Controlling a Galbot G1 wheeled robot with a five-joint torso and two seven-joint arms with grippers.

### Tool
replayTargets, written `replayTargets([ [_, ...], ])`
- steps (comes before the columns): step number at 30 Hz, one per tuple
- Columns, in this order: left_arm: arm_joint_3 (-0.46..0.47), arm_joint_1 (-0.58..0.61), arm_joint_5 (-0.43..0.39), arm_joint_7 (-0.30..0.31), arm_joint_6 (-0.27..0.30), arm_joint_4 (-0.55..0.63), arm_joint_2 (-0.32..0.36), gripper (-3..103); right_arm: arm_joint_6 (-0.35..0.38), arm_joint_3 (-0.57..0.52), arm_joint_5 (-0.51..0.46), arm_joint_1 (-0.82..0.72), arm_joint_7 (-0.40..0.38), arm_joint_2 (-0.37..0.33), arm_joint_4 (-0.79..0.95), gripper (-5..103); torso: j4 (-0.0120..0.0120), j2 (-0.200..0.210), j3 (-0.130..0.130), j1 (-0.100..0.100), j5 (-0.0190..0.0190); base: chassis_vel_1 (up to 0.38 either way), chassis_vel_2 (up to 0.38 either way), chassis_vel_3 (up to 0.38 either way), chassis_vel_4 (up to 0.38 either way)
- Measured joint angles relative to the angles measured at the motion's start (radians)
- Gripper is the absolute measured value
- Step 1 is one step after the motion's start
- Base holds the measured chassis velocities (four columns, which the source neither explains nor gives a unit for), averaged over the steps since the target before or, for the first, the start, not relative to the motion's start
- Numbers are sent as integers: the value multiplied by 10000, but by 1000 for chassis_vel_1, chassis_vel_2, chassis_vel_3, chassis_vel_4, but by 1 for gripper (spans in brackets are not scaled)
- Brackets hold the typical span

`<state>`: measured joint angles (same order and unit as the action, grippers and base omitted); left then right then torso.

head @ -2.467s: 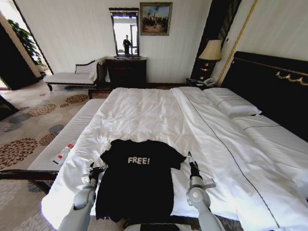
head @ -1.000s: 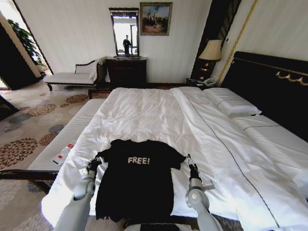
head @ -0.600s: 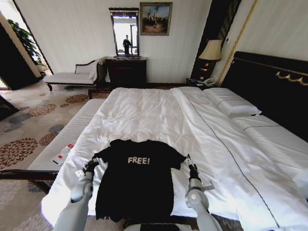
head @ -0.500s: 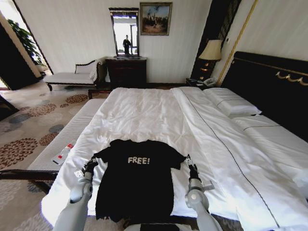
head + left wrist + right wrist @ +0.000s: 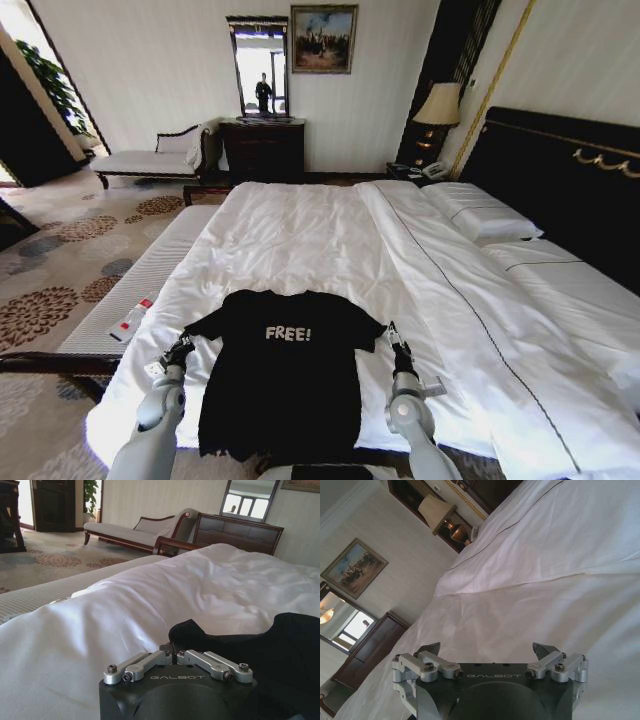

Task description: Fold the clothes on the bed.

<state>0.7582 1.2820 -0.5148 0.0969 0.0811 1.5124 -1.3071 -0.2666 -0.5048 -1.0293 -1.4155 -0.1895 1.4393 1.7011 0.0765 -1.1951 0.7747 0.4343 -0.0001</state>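
Head view: the black soft-fabric "FREE!" T-shirt (image 5: pixel 285 375) lies flat on the white-duveted bed (image 5: pixel 300 235), its sleeve pinched in the left gripper (image 5: pixel 180 347); the right gripper (image 5: pixel 394 335), jaws spread wide, hovers beside the other sleeve.

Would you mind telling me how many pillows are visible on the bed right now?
2. One pillow lies by the headboard, nearer the lamp; the second lies beside it, closer to the robot and partly under the duvet fold. More may be hidden beyond the frame's edge.
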Motion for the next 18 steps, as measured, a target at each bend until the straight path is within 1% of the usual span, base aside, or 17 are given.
replayTargets([
  [1, 11, -33, -25, 55, 8, -31, 15, 0, 0, 0, 0, -6, 0, -3, 7, 100, 0, 0, 0, 0, 0, 0, 0, 0, 0],
  [2, 16, -54, -59, 119, 15, -51, 28, -3, 0, -1, 1, -12, 0, -6, 12, 100, 0, 1, 0, 0, 0, 0, 0, 0, 0],
  [3, 22, -62, -87, 169, 19, -54, 36, 2, -1, -5, 2, -20, 0, -8, 14, 100, -2, 1, 0, 0, 1, 0, 0, 0, 0],
  [4, 22, -62, -87, 169, 19, -54, 36, 2, -1, -5, 2, -20, 0, -8, 14, 100, -2, 1, 0, 0, 1, 0, 0, 0, 0],
  [5, 26, -65, -112, 193, 21, -54, 38, 7, -4, -7, 2, -28, 1, -9, 14, 100, -5, 0, 0, 0, 3, 0, 0, 0, 0],
  [6, 31, -69, -142, 197, 25, -49, 29, 7, -8, -10, 3, -33, 2, -9, 14, 100, -5, 0, 0, 0, 2, 0, 0, 0, 0],
  [7, 51, -82, -181, 211, 28, -36, 12, 14, -14, -15, 4, -43, 4, -9, 14, 100, -3, 0, 0, 0, 0, 0, 0, 0, 0],
  [8, 51, -82, -181, 211, 28, -36, 12, 14, -14, -15, 4, -43, 4, -9, 14, 100, -3, 0, 0, 0, 0, 0, 0, 0, 0],
  [12, 244, -152, -338, 286, 53, -16, -38, 35, -46, -33, 4, -83, 14, -6, -6, 100, 0, 0, 0, 0, 1, 0, 0, 0, 0],
  [14, 280, -118, -390, 299, 63, 52, -38, 35, -51, -40, 4, -91, 14, -6, -12, 100, 0, 0, 0, 0, 1, 0, 0, 0, 0],
  [17, 326, 253, -711, 275, 171, 680, -81, 52, -66, -75, -5, -93, 15, -16, -18, 100, -2, 1, 0, 0, 0, 0, 0, 0, 0],
  [18, 326, 253, -711, 275, 171, 680, -81, 52, -66, -75, -5, -93, 15, -16, -18, 100, -2, 1, 0, 0, 0, 0, 0, 0, 0],
])
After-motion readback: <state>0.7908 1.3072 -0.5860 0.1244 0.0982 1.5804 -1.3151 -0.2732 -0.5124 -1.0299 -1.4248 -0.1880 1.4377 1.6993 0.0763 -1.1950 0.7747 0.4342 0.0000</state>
